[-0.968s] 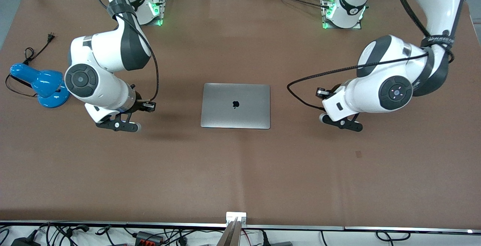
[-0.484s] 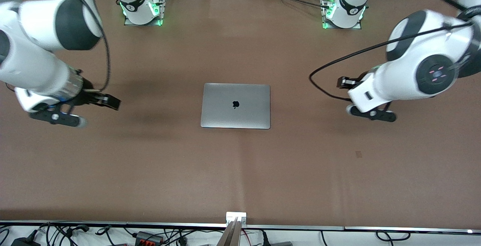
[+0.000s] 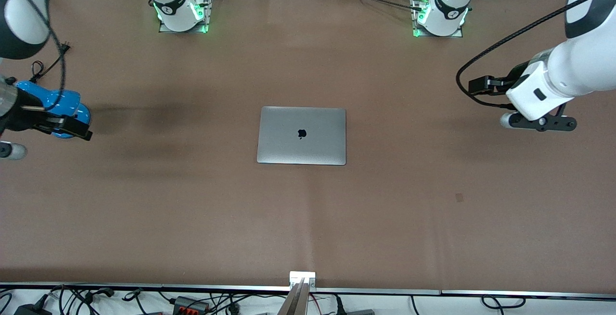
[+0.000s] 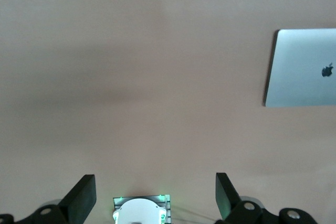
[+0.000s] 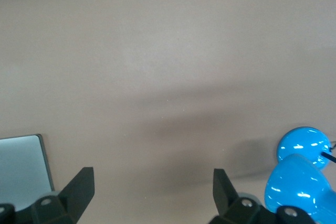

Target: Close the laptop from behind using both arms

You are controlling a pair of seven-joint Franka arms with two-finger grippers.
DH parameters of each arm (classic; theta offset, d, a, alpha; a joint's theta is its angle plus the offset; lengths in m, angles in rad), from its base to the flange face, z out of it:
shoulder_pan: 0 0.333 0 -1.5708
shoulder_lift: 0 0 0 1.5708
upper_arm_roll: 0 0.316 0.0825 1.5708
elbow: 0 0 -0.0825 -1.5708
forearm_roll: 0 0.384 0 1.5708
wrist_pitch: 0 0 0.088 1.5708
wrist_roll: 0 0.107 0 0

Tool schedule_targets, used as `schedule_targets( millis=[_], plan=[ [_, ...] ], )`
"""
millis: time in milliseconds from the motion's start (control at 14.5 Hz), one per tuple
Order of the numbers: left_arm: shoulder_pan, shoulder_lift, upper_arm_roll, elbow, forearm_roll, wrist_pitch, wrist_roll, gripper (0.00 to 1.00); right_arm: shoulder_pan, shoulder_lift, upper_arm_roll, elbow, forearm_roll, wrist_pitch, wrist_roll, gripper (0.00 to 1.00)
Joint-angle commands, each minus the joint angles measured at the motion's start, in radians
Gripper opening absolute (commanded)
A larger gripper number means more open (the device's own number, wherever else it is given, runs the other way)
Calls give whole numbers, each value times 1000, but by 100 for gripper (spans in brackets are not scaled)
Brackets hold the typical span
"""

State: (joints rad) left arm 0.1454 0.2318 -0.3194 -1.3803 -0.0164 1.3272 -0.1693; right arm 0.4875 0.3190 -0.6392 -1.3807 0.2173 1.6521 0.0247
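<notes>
The space-grey laptop [image 3: 301,135] lies shut and flat at the middle of the table, apple logo up. It also shows in the left wrist view [image 4: 302,66], and one corner of it shows in the right wrist view [image 5: 21,169]. My left gripper [image 3: 538,123] is up over bare table toward the left arm's end, well away from the laptop, open and empty [image 4: 155,192]. My right gripper [image 3: 7,149] is at the right arm's end of the table, partly cut off by the frame edge, open and empty [image 5: 152,187].
A blue desk lamp [image 3: 53,106] with a black cord lies at the right arm's end, right beside my right gripper; it shows in the right wrist view [image 5: 299,177]. The arm bases [image 3: 438,12] stand along the table edge farthest from the front camera.
Both arms have swung outward from the laptop toward their own ends of the table. The laptop has stayed shut and has not moved.
</notes>
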Motion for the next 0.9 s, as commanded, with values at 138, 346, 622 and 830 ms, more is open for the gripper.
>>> schedule_targets(
  millis=[138, 346, 622, 830],
  plan=[
    [-154, -116, 233, -135, -16, 157, 11, 100, -363, -43, 394, 68, -80, -6, -17, 100],
    [-159, -216, 267, -299, -17, 293, 8, 100, -505, -74, 571, 58, -188, -5, -17, 100],
    [-155, -287, 258, -336, -10, 268, 36, 100, -550, -80, 619, 40, -197, 9, -19, 100],
    [-147, -279, 267, -321, -7, 222, 91, 100, -553, -159, 618, -82, -207, 17, -17, 100]
  ],
)
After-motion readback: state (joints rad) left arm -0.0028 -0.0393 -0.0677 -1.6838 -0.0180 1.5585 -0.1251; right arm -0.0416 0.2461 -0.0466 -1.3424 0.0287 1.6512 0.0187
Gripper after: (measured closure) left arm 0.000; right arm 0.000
